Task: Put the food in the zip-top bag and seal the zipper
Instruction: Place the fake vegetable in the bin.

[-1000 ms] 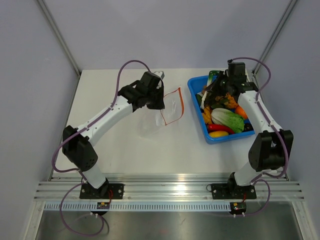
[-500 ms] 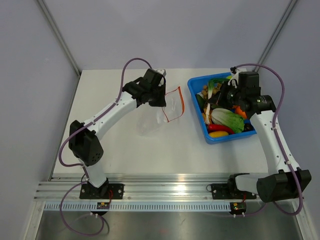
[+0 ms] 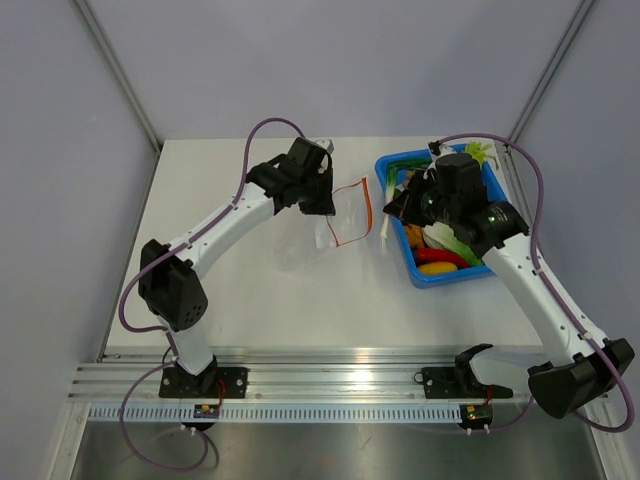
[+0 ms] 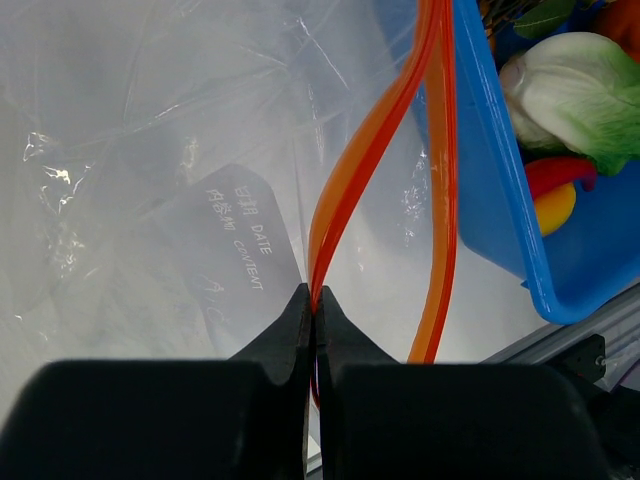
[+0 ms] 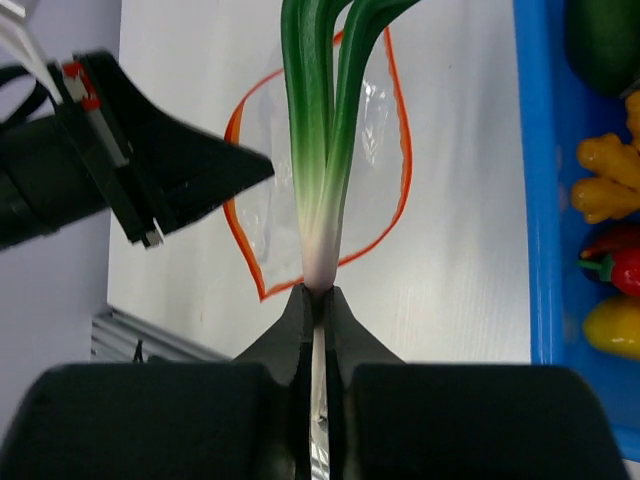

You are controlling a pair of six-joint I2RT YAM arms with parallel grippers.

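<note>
While the white table (image 3: 250,290) is carrying everything, the blue bin (image 3: 445,279) is sitting at its right side, holding a white-green cabbage (image 4: 580,90) with red and yellow pieces. The zip-top bag (image 3: 345,215) is hanging with its mouth gaping just left of the bin. The left gripper (image 4: 314,300) is pinching one lip of the zipper (image 4: 350,170). The right gripper (image 5: 318,292) is clamping the green onions (image 5: 320,150) by their white stem, holding them just beside the bag's open mouth.
</note>
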